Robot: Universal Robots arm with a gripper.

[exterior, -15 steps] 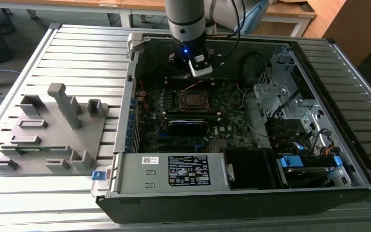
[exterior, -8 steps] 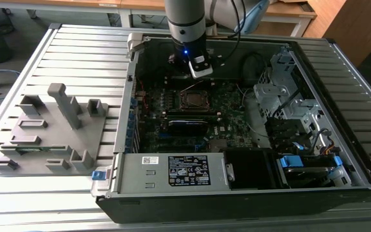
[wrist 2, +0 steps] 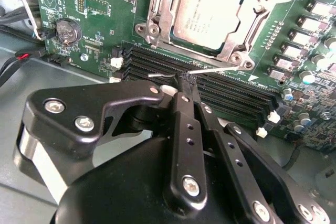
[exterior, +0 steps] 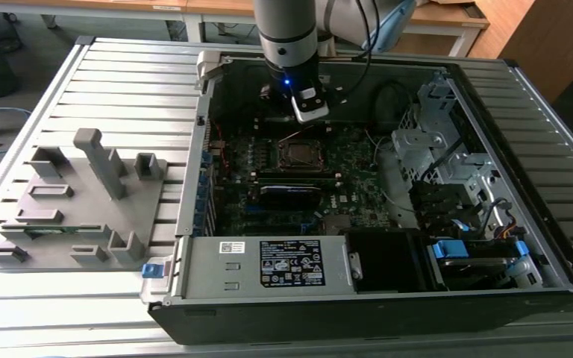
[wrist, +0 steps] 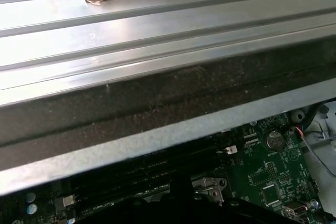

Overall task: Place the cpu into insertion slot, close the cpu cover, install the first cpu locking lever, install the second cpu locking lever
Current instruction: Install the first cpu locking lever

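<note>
In the exterior view my gripper (exterior: pixel 310 113) hangs inside the open computer case, just behind the insertion slot (exterior: pixel 300 154) on the green motherboard. In the second wrist view the cpu (wrist 2: pixel 210 11) lies flat in the socket. The silver cpu cover (wrist 2: pixel 157 14) frames the cpu and lies down around it. A thin silver locking lever (wrist 2: pixel 223 68) runs along the socket's near edge. My black gripper (wrist 2: pixel 187 81) is shut, and its tips sit right at this wire. Whether the wire is clamped or only touched cannot be told.
Long black memory slots (wrist 2: pixel 231 90) run between my gripper and the socket, and a coin battery (wrist 2: pixel 66 30) sits off to one side. The case wall (wrist: pixel 157 103) stands close behind. A grey holder fixture (exterior: pixel 77 201) is on the exterior view's left and the power supply (exterior: pixel 286 262) is in front.
</note>
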